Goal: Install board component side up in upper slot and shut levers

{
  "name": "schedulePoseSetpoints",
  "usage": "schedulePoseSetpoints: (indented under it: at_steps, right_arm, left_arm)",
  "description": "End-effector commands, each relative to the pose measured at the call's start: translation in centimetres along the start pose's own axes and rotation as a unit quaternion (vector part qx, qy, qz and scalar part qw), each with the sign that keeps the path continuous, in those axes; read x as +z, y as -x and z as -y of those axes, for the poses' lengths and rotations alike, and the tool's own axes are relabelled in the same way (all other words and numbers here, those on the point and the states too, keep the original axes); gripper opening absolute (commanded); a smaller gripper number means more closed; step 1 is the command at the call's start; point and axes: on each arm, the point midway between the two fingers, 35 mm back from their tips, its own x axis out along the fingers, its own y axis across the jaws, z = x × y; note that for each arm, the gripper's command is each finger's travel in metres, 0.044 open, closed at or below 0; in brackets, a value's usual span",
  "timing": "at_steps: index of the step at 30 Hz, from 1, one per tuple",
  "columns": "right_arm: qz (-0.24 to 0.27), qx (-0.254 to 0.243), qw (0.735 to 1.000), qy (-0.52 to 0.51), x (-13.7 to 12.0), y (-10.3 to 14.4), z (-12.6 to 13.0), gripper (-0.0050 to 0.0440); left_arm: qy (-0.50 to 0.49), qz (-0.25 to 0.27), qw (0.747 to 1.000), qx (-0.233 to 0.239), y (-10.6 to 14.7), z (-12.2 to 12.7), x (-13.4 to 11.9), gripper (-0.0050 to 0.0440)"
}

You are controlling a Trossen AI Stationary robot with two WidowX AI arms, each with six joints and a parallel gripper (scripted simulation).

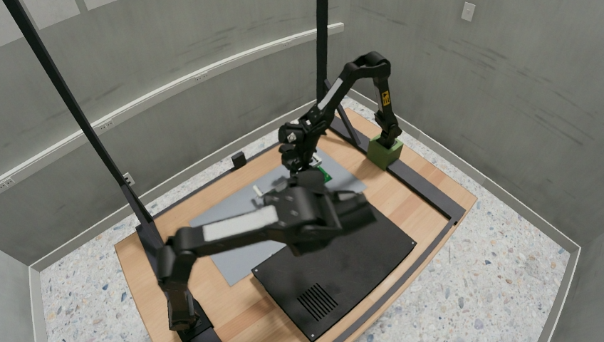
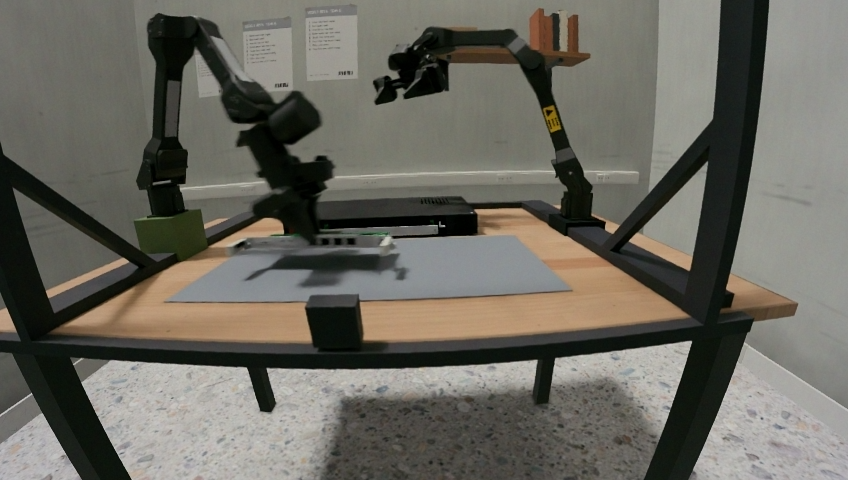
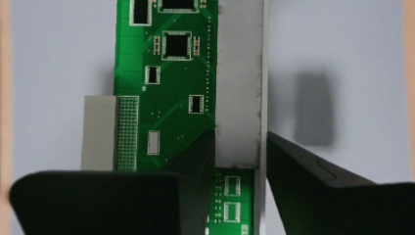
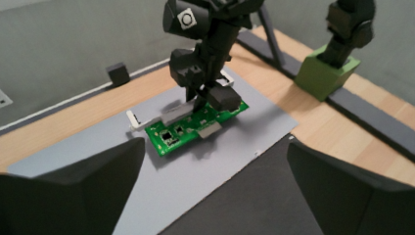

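Observation:
The board (image 1: 325, 173) (image 3: 181, 83) (image 4: 188, 129) is green with a silver panel; component side is up. It hangs a little above the grey mat (image 1: 228, 211) (image 2: 476, 261), its shadow below. My left gripper (image 2: 312, 237) (image 3: 238, 138) is shut on its panel edge near mid-length. White levers stand at the panel's ends and seem to point outward. The black enclosure (image 1: 355, 262) (image 2: 392, 208) lies flat on the bench, a silver strip in its front; its upper slot is too dark to make out. My right gripper (image 2: 395, 95) (image 4: 217, 147) is open and empty, high above the enclosure's side.
The right arm reaches over the enclosure and hides part of the board in the top view. A small black block (image 1: 238, 159) (image 2: 333, 321) sits on the frame rail beyond the mat. The left arm stands on a green base (image 1: 384, 154) (image 2: 170, 233). Dark frame posts rise at the bench's sides.

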Motion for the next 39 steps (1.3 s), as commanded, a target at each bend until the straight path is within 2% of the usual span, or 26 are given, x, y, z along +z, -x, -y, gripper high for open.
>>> schedulePoseSetpoints:
  at_steps: [1, 6, 8, 13, 23, 25, 32, 39]
  right_arm:
    - [-0.017, -0.037, 0.999, 0.016, 2.6, 0.9, -4.9, 0.04]
    - [-0.04, -0.065, 0.997, 0.001, 2.5, 0.8, -8.6, 0.04]
    - [-0.04, -0.065, 0.997, 0.001, 2.5, 0.8, -8.6, 0.04]
    - [-0.052, -0.107, 0.993, -0.017, 1.6, 0.9, -12.5, 0.04]
    - [-0.037, -0.187, 0.98, -0.057, -1.7, 1.3, -18.0, 0.04]
    - [-0.037, -0.187, 0.98, -0.057, -1.7, 1.3, -18.0, 0.04]
    - [0.006, -0.246, 0.964, -0.101, -5.5, 1.3, -20.7, 0.04]
    - [0.049, -0.279, 0.95, -0.132, -8.0, 1.1, -21.7, 0.04]
  left_arm:
    - [0.012, 0.021, 1.0, 0.004, -1.0, -2.1, 4.9, 0.0082]
    - [0.018, 0.023, 1.0, 0.01, -2.1, -3.8, 7.4, 0.0082]
    - [0.018, 0.023, 1.0, 0.01, -2.1, -3.8, 7.4, 0.0082]
    - [0.021, 0.023, 0.999, 0.014, -2.7, -4.6, 8.5, 0.0082]
    - [0.021, 0.03, 0.999, 0.013, -2.2, -5.7, 8.9, 0.0082]
    - [0.021, 0.03, 0.999, 0.013, -2.2, -5.7, 8.9, 0.0082]
    - [0.021, 0.034, 0.999, 0.013, -1.8, -6.7, 9.1, 0.0082]
    - [0.02, 0.035, 0.999, 0.013, -1.8, -6.6, 9.1, 0.0082]
